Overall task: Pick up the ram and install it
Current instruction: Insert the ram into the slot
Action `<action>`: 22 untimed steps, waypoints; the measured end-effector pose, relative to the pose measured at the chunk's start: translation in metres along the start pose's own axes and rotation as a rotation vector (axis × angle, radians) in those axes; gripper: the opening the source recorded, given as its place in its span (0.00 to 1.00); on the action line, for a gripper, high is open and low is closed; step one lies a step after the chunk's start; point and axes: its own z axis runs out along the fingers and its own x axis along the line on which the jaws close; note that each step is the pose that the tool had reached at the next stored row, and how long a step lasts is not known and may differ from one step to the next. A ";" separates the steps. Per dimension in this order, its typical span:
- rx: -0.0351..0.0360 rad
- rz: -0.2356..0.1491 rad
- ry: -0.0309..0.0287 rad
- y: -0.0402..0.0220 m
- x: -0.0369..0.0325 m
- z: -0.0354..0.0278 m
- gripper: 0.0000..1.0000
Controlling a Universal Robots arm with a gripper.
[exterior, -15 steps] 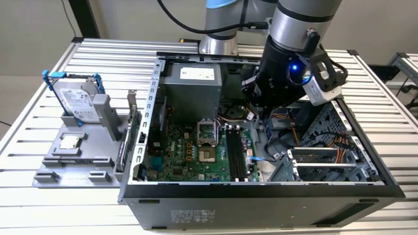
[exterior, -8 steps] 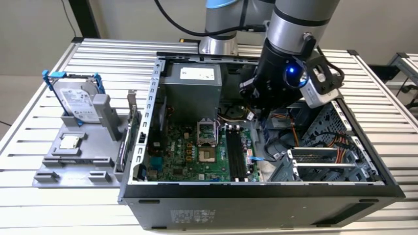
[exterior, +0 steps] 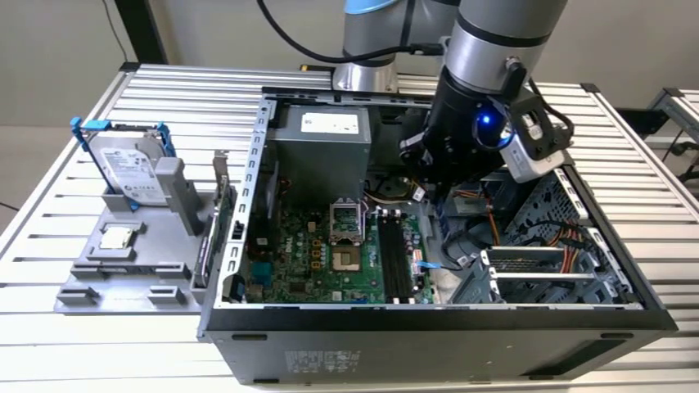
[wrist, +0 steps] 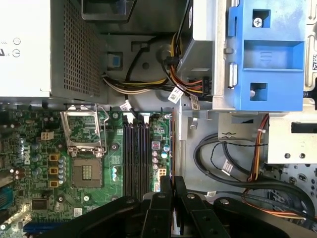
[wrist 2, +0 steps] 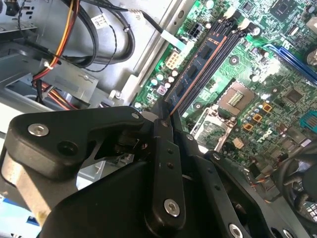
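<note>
Jaws: clenched on ram (wrist 2: 168,106), held edge-on | gripper (wrist: 167,191) positioned beside memory slots (wrist: 136,158) | motherboard (exterior: 327,246) seated in case (exterior: 437,323) | hard drive (exterior: 129,168) kept on surface (exterior: 65,237).

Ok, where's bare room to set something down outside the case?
Free: table slats on the exterior view's left of the tray, behind it, and on the right of the case. Crowded: the tray carries the hard drive and processor; inside the case, cables and the gripper holding the ram.
</note>
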 end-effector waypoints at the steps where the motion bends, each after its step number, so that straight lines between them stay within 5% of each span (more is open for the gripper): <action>1: -0.0003 0.000 0.0000 0.0000 0.0000 0.0004 0.00; 17: 0.0001 0.000 0.0023 -0.0001 0.0002 0.0099 0.00; 22: -0.0002 0.001 0.0138 0.0001 0.0016 0.0112 0.00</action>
